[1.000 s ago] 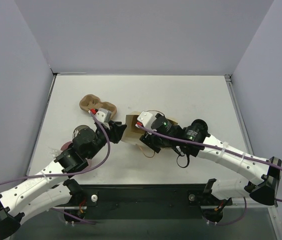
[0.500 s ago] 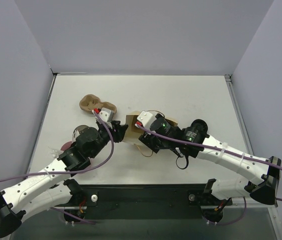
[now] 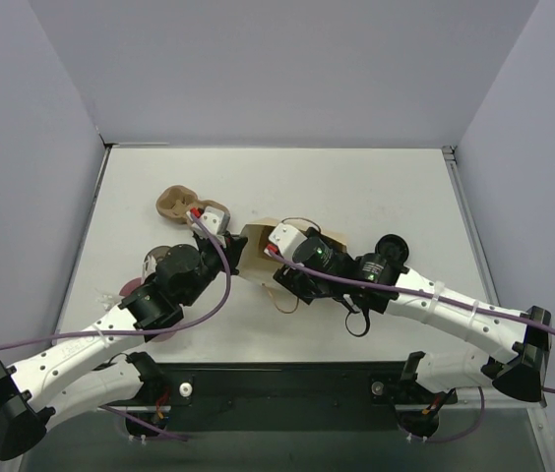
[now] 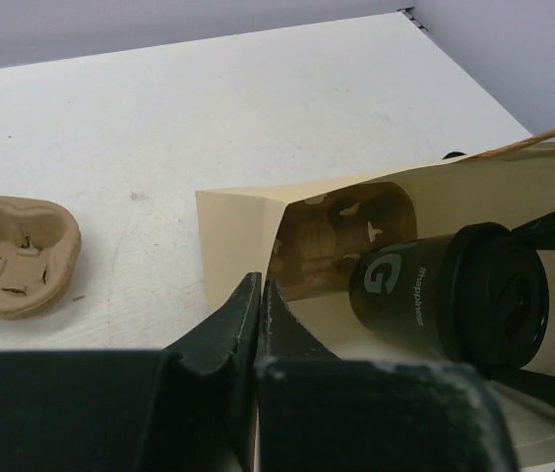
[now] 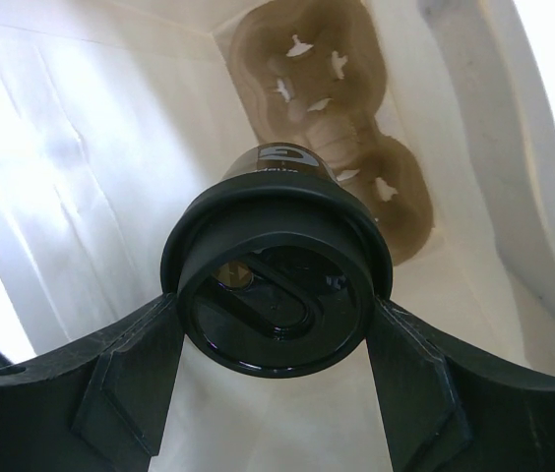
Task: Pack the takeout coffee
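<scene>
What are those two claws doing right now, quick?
Left claw: closed, pinching the edge of the paper bag.
Right claw: closed on the black coffee cup, inside the bag.

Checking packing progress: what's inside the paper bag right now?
The takeout coffee, clamped by the right gripper, sits in the paper bag's mouth; a pulp tray lies deeper in. The coffee covers part of that tray.

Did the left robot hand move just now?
Yes. The left gripper, pinching the paper bag, slid farther from the bases, now hiding the pulp tray's right well from above.
</scene>
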`<move>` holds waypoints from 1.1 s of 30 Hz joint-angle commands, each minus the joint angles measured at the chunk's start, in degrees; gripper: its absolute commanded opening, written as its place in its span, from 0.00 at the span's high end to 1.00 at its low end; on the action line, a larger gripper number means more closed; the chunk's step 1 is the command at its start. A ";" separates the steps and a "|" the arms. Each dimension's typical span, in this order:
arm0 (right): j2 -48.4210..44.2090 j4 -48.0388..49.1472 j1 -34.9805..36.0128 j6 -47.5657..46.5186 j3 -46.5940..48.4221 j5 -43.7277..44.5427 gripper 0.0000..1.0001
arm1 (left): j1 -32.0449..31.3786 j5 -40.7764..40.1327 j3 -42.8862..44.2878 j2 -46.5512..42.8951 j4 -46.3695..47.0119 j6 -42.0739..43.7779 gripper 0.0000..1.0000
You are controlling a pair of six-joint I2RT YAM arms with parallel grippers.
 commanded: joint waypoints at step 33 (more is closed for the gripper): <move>6.71 10.15 -7.64 -26.74 -3.54 1.84 0.59 | -0.37 6.62 -3.83 -3.87 6.97 -4.75 1.00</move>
